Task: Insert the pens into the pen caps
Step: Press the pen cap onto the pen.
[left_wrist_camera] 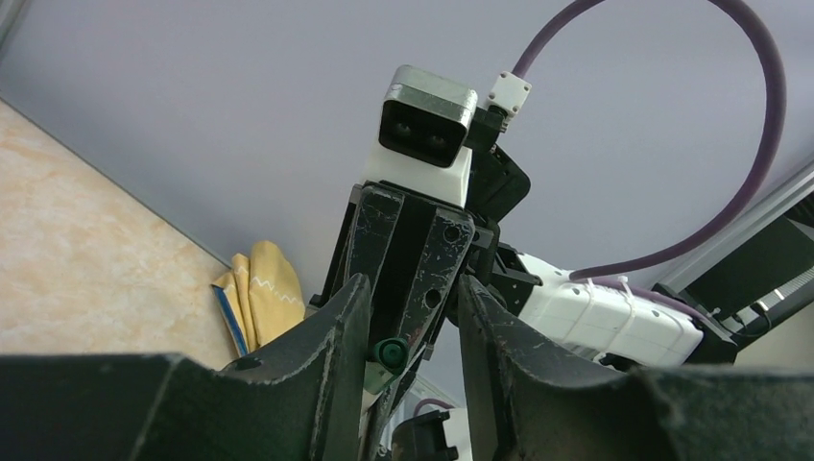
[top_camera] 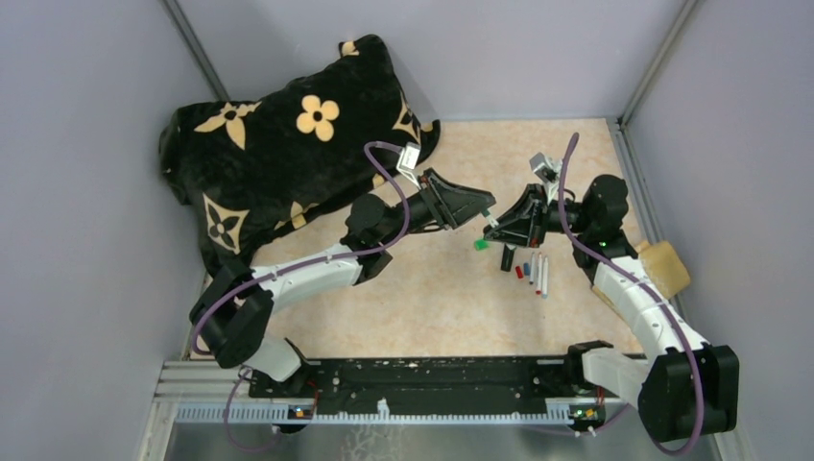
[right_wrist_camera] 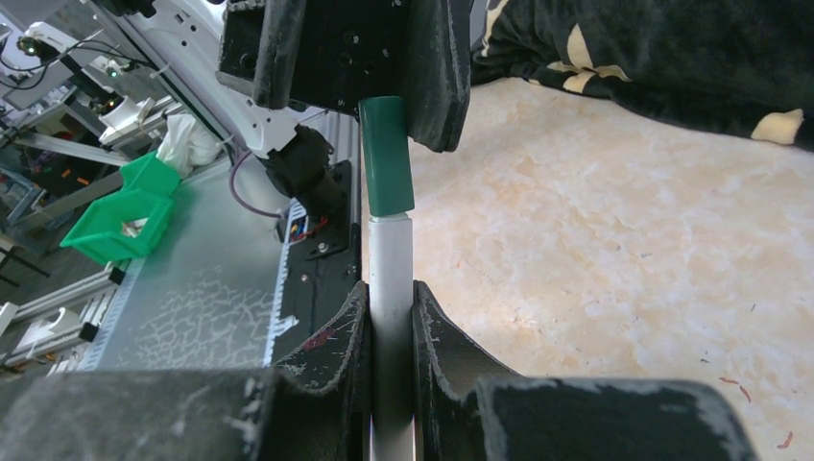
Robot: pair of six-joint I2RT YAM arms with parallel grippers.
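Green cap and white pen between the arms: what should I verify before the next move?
1. Right fingers clamped on white pen: ok.
2. Green cap lined up on the pen's tip: ok.
3. Cap pushed fully home: cannot tell.
4. Left fingers closed on the cap: not ok, a gap shows beside it.
5. Spare pens lying apart from the held one: ok.

The bottom edge cuts off the pen (right_wrist_camera: 391,279) between my right fingers (right_wrist_camera: 336,351); from above, it shows as a small white stick.
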